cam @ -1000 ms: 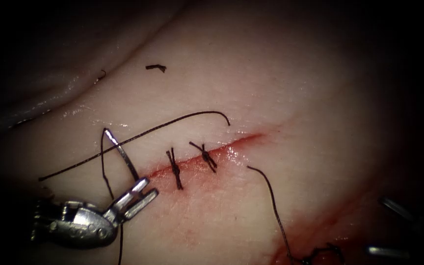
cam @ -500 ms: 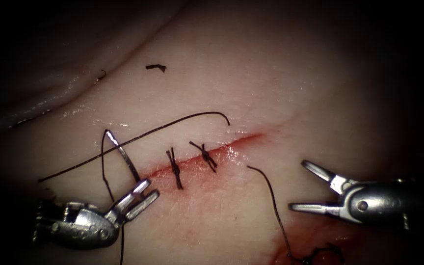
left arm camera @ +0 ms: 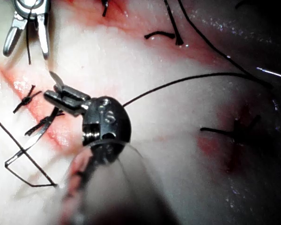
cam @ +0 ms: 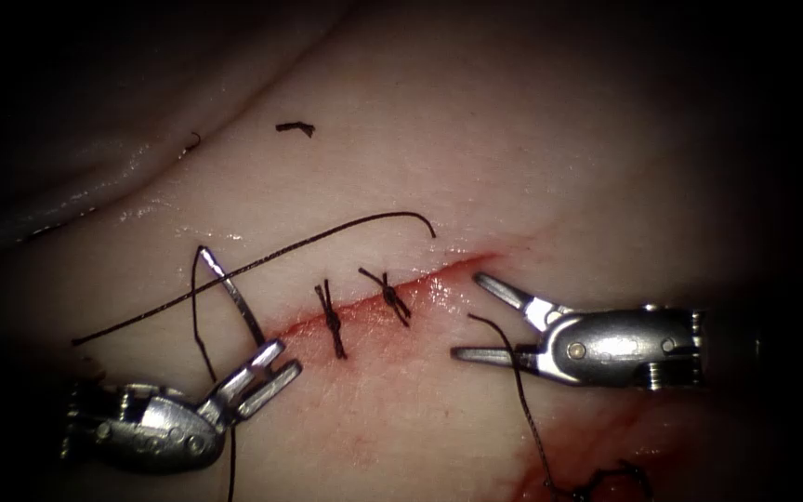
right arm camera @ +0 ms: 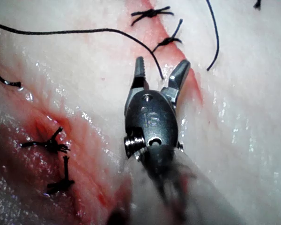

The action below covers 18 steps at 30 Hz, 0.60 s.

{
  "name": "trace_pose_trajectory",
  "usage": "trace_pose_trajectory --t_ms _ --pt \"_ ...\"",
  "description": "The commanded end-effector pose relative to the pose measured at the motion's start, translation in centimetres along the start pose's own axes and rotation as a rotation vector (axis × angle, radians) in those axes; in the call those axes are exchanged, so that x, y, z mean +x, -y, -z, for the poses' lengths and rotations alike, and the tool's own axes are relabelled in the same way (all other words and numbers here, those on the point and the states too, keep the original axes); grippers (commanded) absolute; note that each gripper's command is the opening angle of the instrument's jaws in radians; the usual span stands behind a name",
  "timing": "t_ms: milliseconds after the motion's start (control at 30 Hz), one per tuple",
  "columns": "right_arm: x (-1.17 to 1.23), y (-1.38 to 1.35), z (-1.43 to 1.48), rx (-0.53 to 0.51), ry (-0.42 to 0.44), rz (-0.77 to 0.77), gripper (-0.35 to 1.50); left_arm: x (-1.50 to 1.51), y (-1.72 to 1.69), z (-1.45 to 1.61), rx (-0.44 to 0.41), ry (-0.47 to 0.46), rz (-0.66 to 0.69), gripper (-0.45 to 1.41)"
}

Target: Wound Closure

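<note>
The cut (cam: 420, 279) runs slantwise across the tissue (cam: 532, 158) and carries two knotted stitches (cam: 332, 321), (cam: 388, 297). At the cut's left end my left tool (cam: 279, 359) is shut on the curved needle (cam: 231, 293) near its point. The needle lies out of the tissue, and its thread end rises up and to the left. The left wrist view shows the same grip, left tool (left arm camera: 56, 96) on needle (left arm camera: 35, 136). At the cut's right part my right tool (cam: 465, 314) stands open and holds nothing. A thread tail (cam: 504, 349) passes between its jaws, as the right wrist view shows for the right tool (right arm camera: 161, 63).
A long strand of thread (cam: 262, 260) lies across the tissue above the stitches. A short cut end of thread (cam: 296, 127) rests farther up. Red fluid (cam: 597, 442) pools at the lower right, where older stitches (right arm camera: 51, 145) sit.
My right tool came in from the right and moved left and up to the cut, jaws open throughout. The left tool and the needle stayed where they were.
</note>
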Motion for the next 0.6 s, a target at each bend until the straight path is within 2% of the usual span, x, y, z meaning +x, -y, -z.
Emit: trace_pose_trajectory --t_ms 33,133,200,233,267,300,467,600 --pt "-0.03 0.05 -0.06 0.003 -0.001 -0.001 1.18 -0.03 -0.09 -0.02 -0.001 0.001 0.001 -0.45" --pt "-0.04 0.05 -0.03 0.006 0.002 0.000 1.11 -0.03 -0.09 -0.02 -0.002 0.001 0.001 -0.45" --pt "-0.04 0.06 -0.01 0.008 0.001 0.001 0.94 -0.03 -0.09 -0.02 -0.002 0.001 0.001 -0.45" --pt "-0.05 0.07 0.00 0.007 0.001 0.003 0.64 -0.03 -0.09 -0.02 -0.002 0.001 0.001 -0.45" --pt "-0.05 0.09 0.01 0.024 -0.005 0.003 -0.01 -0.03 -0.09 -0.02 -0.002 0.001 0.001 -0.45" --pt "-0.04 0.10 0.01 0.045 -0.006 0.013 -0.35 -0.03 -0.09 -0.02 -0.001 0.001 0.001 -0.45" --pt "0.00 0.17 0.05 0.081 0.014 0.043 -0.35 -0.03 -0.09 -0.02 -0.002 0.001 0.002 -0.45" --pt "0.15 0.37 0.19 0.137 0.013 0.065 -0.35 -0.03 -0.08 -0.02 -0.002 0.000 0.002 -0.45"
